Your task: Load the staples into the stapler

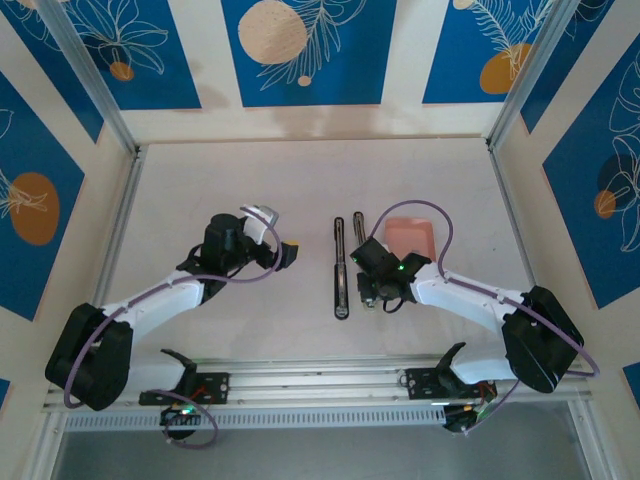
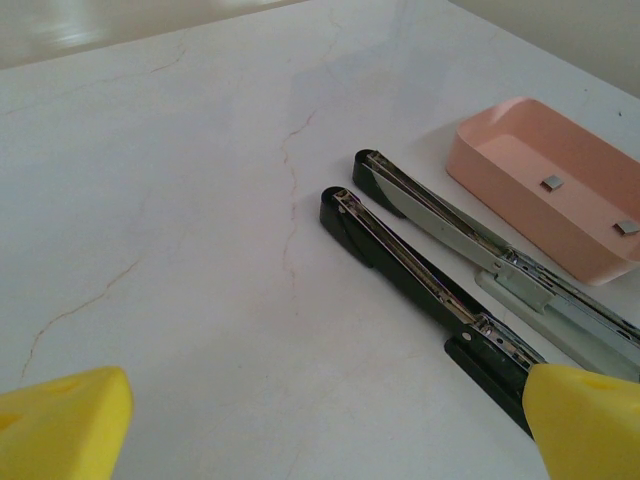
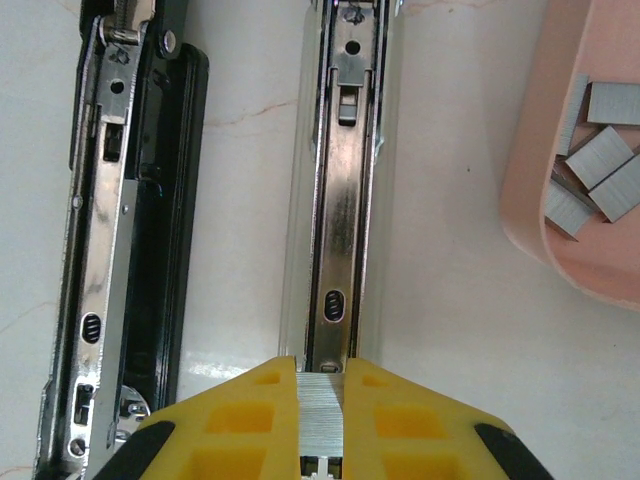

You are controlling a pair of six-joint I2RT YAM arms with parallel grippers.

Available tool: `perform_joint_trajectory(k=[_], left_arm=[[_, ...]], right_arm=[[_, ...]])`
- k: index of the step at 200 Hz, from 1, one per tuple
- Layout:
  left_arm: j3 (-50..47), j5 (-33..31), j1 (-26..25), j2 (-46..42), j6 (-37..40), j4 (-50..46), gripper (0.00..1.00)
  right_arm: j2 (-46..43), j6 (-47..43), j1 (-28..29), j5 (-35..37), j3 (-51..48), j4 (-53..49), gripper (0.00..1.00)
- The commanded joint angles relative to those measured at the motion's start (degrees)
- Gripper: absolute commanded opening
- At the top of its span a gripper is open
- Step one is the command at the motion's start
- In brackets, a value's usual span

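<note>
Two staplers lie opened as slim bars side by side, a black one [image 1: 341, 268] and a grey one with a bare metal channel [image 3: 340, 200]. My right gripper [image 3: 320, 405] is shut on a silvery strip of staples [image 3: 320, 395], held right over the near end of that channel. In the top view the right gripper [image 1: 366, 290] sits at the grey bar's near end. More staples [image 3: 598, 160] lie loose in the pink tray [image 3: 530, 190]. My left gripper [image 2: 325, 425] stands open above bare table, left of the black bar [image 2: 410, 265], holding nothing.
The pink tray [image 1: 410, 238] sits just right of the staplers, close to the right arm. Metal rails run along the table's left and right sides, and a slotted rail [image 1: 320, 380] crosses the near edge. White table stretches to the far wall.
</note>
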Motion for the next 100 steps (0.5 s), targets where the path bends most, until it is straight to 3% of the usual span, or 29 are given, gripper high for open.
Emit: perform_joint_trajectory(k=[1, 100], left_arm=[[-0.31, 1.32, -0.36, -0.02, -0.31, 1.51, 1.00], [-0.42, 1.28, -0.39, 0.16, -0.37, 1.73, 1.00]], right_arm=[[0.83, 1.38, 0.17, -0.92, -1.07, -0.39, 0.14], [1.69, 1.52, 0.44, -0.99, -1.15, -0.73, 0.14]])
